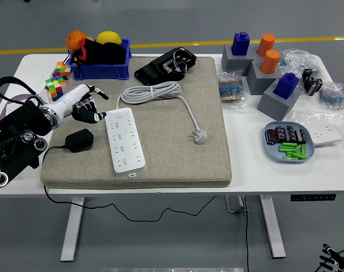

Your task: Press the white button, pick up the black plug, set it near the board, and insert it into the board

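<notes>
A white power strip (pixel 125 140) lies lengthwise on the grey mat (pixel 177 153), with a small button (pixel 132 175) at its far end. Its white cable (pixel 152 92) coils at the back and ends in a white plug (pixel 200 136). The black plug (pixel 80 140) rests on the mat left of the strip, its black cord trailing off the table's front edge. My left hand (pixel 90 111) hovers just beyond the black plug, beside the strip's far left corner, fingers curled and holding nothing. My right hand (pixel 335 259) shows only at the bottom right corner, below table level.
A blue bin (pixel 101 69) with orange and yellow items and colourful cubes (pixel 58 79) stand at the back left. A black device (pixel 166 67) lies at the mat's far edge. Grey blocks with blue and orange pieces (pixel 262 68), bags and a blue plate (pixel 289 143) occupy the right side.
</notes>
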You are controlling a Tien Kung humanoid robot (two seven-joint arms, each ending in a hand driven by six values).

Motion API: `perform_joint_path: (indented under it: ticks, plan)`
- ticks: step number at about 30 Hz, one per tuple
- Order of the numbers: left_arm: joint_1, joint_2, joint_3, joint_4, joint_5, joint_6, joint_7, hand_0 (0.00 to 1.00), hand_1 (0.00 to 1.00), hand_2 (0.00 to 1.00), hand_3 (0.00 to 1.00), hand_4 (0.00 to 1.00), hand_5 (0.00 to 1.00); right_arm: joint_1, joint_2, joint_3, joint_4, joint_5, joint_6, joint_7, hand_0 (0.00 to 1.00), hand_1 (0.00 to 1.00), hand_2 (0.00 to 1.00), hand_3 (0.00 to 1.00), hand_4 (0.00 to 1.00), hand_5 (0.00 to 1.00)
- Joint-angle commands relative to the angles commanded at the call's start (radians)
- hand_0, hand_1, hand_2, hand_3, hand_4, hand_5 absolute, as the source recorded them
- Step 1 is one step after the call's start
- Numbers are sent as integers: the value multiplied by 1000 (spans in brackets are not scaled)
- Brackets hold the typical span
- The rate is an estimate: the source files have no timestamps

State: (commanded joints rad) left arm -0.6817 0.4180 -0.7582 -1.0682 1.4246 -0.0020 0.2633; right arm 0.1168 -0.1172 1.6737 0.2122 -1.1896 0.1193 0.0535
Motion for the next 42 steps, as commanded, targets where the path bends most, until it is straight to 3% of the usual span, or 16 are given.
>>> perform_joint_path:
  ticks: [6, 7, 8, 16, 30, 42]
  plan:
    - [-40, -8, 62, 21, -36, -21, 56, 4, 4, 79, 696, 212, 2, 0, 0, -1, 0, 2, 0, 0, 795, 689, 639, 626, 725, 470]
    - [-48, -10, 74, 24, -37, -24, 64, 2, 19, 72, 707, 107, 2, 0, 0, -1, -1, 2, 0, 0, 795, 689, 639, 627, 726, 470]
    - [-58, -12, 91, 29, -39, -28, 74, 2, 19, 72, 707, 107, 2, 0, 0, -2, -1, 2, 0, 0, 795, 689, 639, 627, 726, 470]
    - [-112, -33, 193, 88, -84, -24, 86, 2, 23, 74, 696, 82, 2, 1, -2, -9, -1, 7, 0, 1, 794, 689, 639, 627, 725, 469]
    - [-155, -111, 215, 175, -106, -27, 103, 2, 23, 73, 699, 104, 2, 2, -5, -21, -3, 12, 1, 0, 795, 689, 639, 627, 726, 468]
    - [-160, -134, 233, 218, -92, -39, 133, 2, 24, 73, 699, 105, 2, -4, -6, -29, -5, 13, 1, -2, 794, 689, 639, 627, 726, 468]
